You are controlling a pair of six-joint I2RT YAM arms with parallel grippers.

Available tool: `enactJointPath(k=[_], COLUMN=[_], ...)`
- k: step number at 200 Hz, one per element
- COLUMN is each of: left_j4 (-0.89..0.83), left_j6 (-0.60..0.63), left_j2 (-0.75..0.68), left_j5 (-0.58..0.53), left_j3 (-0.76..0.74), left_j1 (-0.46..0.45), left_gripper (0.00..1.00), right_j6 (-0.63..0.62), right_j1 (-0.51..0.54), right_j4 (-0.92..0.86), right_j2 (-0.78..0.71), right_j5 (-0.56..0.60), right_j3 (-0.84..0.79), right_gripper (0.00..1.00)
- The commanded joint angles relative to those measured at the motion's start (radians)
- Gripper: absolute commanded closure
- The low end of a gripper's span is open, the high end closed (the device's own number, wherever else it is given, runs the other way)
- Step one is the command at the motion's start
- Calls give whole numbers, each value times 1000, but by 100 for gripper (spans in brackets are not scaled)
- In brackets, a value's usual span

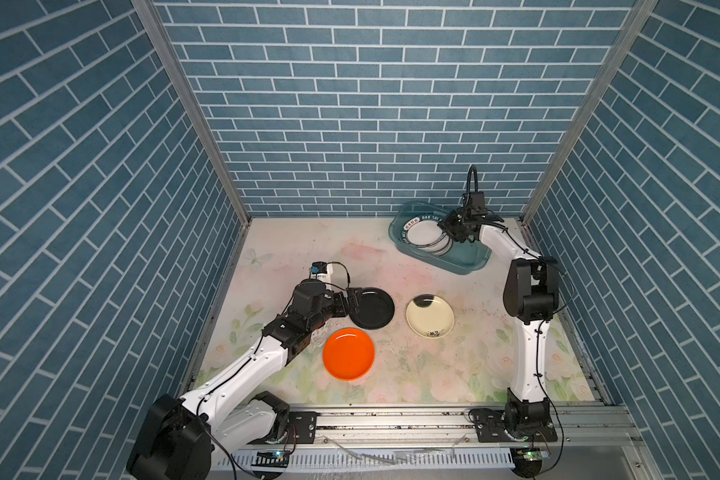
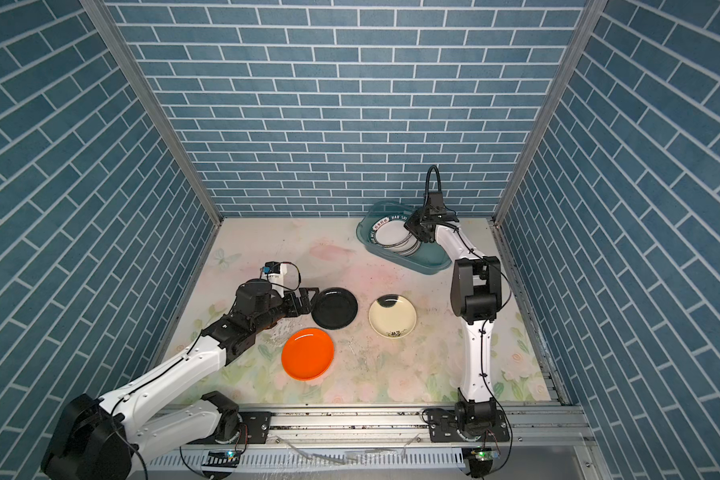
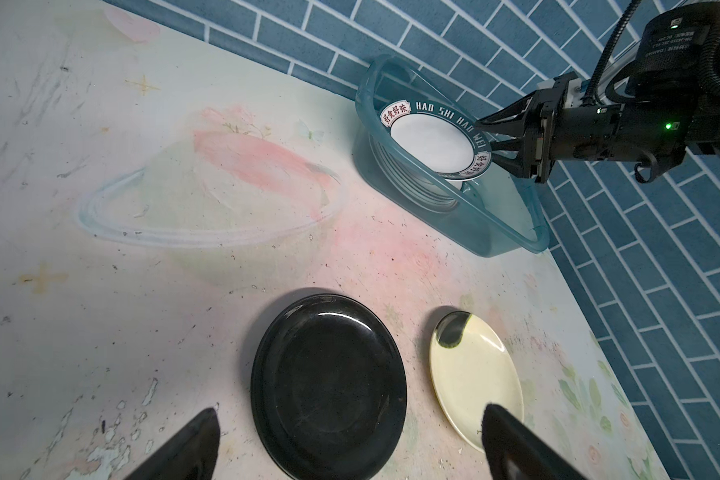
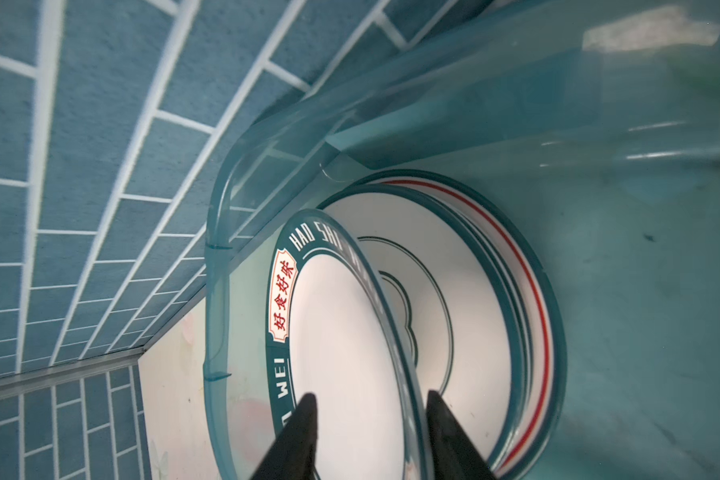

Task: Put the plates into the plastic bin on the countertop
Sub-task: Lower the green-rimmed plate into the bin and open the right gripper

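Note:
Three plates lie on the flowered countertop: black plate, cream plate with a black blot and orange plate. My left gripper stands open at the black plate's left edge, holding nothing. At the back right the teal plastic bin holds a stack of white plates. The top one, green-rimmed with lettering, lies tilted. My right gripper is open, its fingers either side of that plate's rim.
Blue brick walls close in the back and both sides. A grey metal rail with both arm bases runs along the front edge. The right arm's elbow stands near the right wall, just in front of the bin.

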Motion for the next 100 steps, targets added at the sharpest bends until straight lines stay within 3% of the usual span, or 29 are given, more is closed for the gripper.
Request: enactJointPath(k=[1,40,68,100], left_j4=[-14,-24,-40,-61], left_j6=[19,18,17,18], left_j2=[-17,-17,-28,-45], left_j5=[-18,-16,-30,-53], left_j3=[2,8,11,12], left_j1=[-3,-3,-3,-2], left_gripper=[0,0,0,0], right_j6=[-10,-108,-199,-234], right_j1=[7,10,16,16], right_j4=[-49,-190,-263,-246], right_j2=[9,-7,-92,-236], right_j5=[-40,-2,119,142], right_j3=[64,149,137,28], right_gripper=[39,2,1,1])
